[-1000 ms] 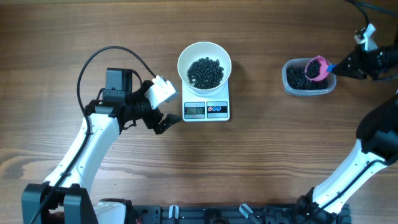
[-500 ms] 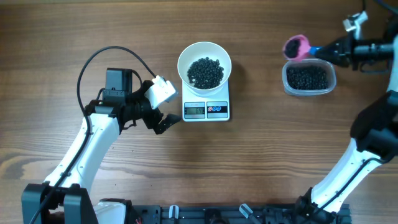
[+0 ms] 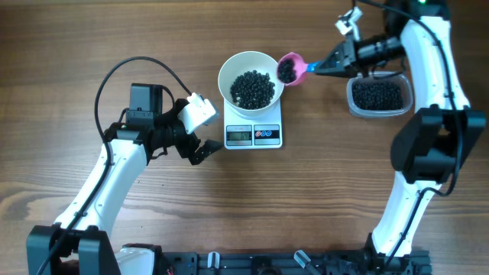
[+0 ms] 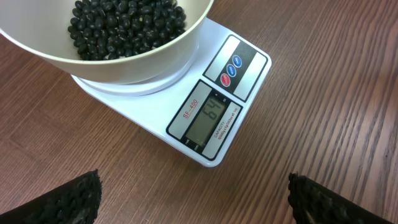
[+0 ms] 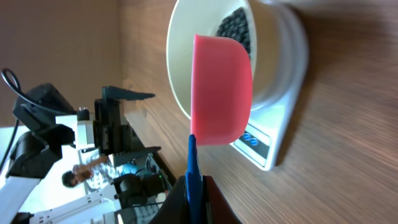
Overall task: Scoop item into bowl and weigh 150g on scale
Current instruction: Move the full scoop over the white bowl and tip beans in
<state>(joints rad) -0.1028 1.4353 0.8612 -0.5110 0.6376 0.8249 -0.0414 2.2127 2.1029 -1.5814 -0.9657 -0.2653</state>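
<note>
The bowl (image 3: 228, 69) on the scale (image 3: 253, 136) reads only 64. The right gripper (image 3: 321, 67) pinches a loaded scoop (image 3: 288, 69) at its right; the left gripper (image 3: 205, 130) stands wide.

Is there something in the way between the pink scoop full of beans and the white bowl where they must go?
Nothing visible does. The scoop hangs at the right rim of the bowl, which is open on top and sits on the scale. The left arm rests left of the scale, apart from it.
</note>
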